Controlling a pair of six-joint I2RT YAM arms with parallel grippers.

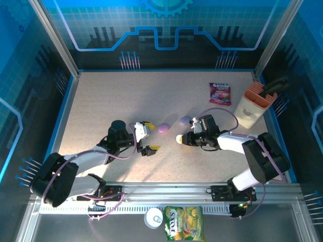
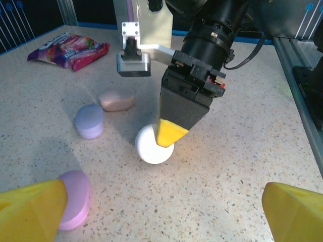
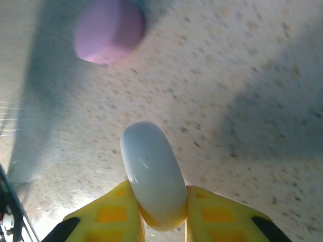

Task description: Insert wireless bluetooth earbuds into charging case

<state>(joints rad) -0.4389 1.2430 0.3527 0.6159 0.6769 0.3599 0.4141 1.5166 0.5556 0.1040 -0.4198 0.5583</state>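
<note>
My right gripper (image 1: 180,138) is shut on a white pebble-shaped case (image 3: 151,166), pinching its edge so it stands on its rim on the table. The left wrist view has that white case (image 2: 149,148) under the right arm's yellow finger (image 2: 171,132). My left gripper (image 1: 150,136) is open with bare table between its fingers (image 2: 35,212). A purple case (image 2: 74,199) lies right beside its left finger. A lilac-blue case (image 2: 90,121) and a pink case (image 2: 116,101) lie further off. The earbuds are out of view.
A pink snack packet (image 1: 220,93) lies at the back right. Beside it at the table's right edge is a beige holder (image 1: 252,103) with a black tool in it. A green packet (image 1: 182,222) and a white disc (image 1: 153,218) lie in front of the rail.
</note>
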